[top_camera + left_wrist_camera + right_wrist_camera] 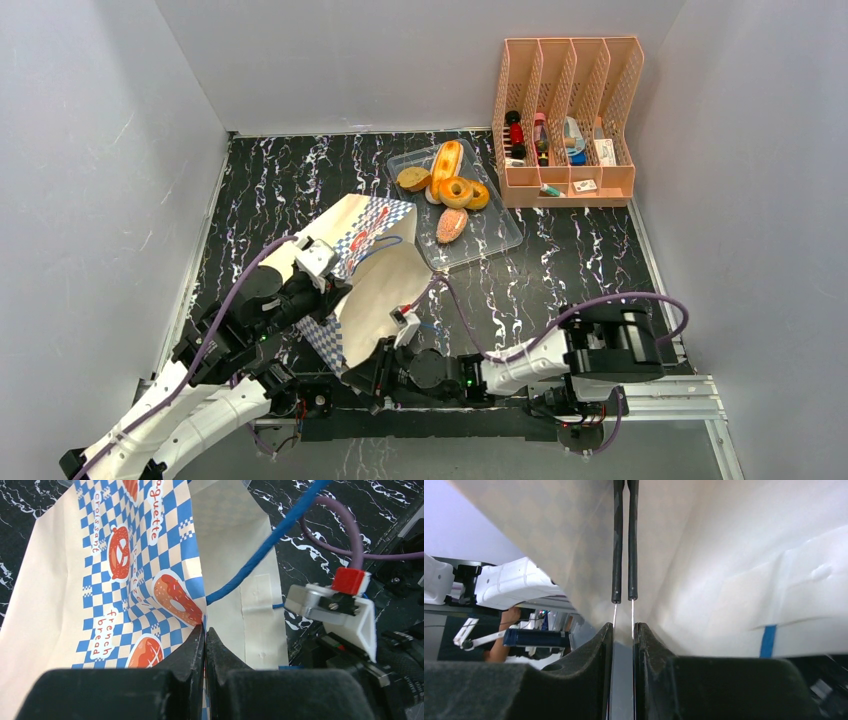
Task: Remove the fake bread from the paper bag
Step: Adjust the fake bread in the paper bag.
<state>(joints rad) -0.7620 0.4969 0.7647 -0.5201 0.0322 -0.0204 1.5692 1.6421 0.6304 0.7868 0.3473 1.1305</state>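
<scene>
Fake bread [450, 190] is sitting in the clear tray [497, 238] at upper centre, several pieces showing and none visible in the paper bag [375, 285]. You're holding that bag at centre-left, its pale inside facing up. Your left gripper [205, 630] is clamping the checkered rim, jaws pressed together on the paper, probably pinning one wall. Your right gripper [624, 630] is holding a thin tong-like tool at lower centre, jaws nearly closed on it. It looks like you're spreading the mouth to check nothing is hiding inside.
</scene>
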